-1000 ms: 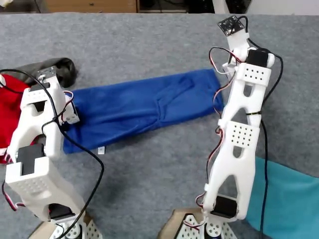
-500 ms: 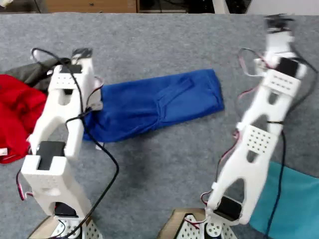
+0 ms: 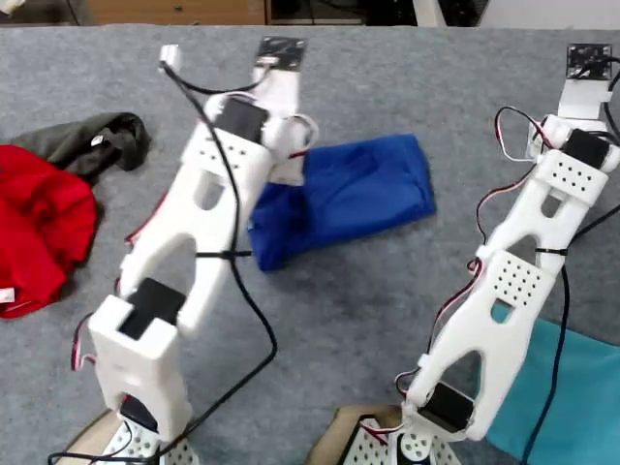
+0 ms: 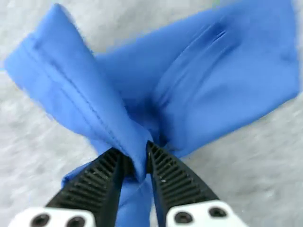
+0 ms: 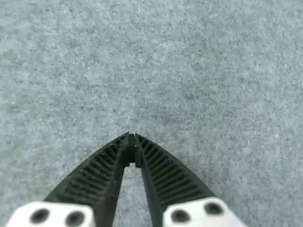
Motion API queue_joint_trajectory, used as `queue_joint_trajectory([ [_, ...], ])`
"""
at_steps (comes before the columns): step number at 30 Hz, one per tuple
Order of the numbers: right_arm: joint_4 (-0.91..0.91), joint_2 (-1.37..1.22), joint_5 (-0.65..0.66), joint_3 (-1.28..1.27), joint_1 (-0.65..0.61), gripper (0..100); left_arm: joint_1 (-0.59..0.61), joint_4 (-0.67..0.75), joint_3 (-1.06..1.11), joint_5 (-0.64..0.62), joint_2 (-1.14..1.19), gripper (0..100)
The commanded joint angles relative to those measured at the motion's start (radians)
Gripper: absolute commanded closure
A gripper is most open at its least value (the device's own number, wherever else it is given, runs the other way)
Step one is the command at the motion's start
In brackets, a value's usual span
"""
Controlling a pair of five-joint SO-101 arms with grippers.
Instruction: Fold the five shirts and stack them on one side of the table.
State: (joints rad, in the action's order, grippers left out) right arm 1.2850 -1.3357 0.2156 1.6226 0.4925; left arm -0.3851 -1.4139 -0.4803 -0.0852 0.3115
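Cloth of the blue shirt [image 3: 360,192] sits pinched in my left claw [image 4: 137,163] for folding over, while my right claw [image 5: 131,150] is closed, empty.

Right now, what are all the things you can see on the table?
Blue shirt: one, blue, partly folded, in the middle of the table.
Red shirt: one, red, bunched up at the left edge.
Dark grey garment: one, dark grey, crumpled just behind the red shirt, touching it.
Teal shirt: one, teal, at the near right corner, partly under the right arm.
Table: one, with a grey fuzzy cover under everything.
Left gripper: one, black, shut on a pinched fold of the blue shirt.
Right gripper: one, black, shut, holding nothing, over bare table cover.
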Motion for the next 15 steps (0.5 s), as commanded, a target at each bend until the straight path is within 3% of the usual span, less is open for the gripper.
queue_joint_trajectory([
  [1, -0.021, 0.004, -0.009, 0.044, 0.015, 99.4, -0.064, 0.077, -0.120, -0.071, 0.042, 98],
  [15, -0.023, 0.005, -0.014, 0.047, 0.050, 99.4, -0.232, 0.084, -0.750, -0.114, 0.522, 98],
])
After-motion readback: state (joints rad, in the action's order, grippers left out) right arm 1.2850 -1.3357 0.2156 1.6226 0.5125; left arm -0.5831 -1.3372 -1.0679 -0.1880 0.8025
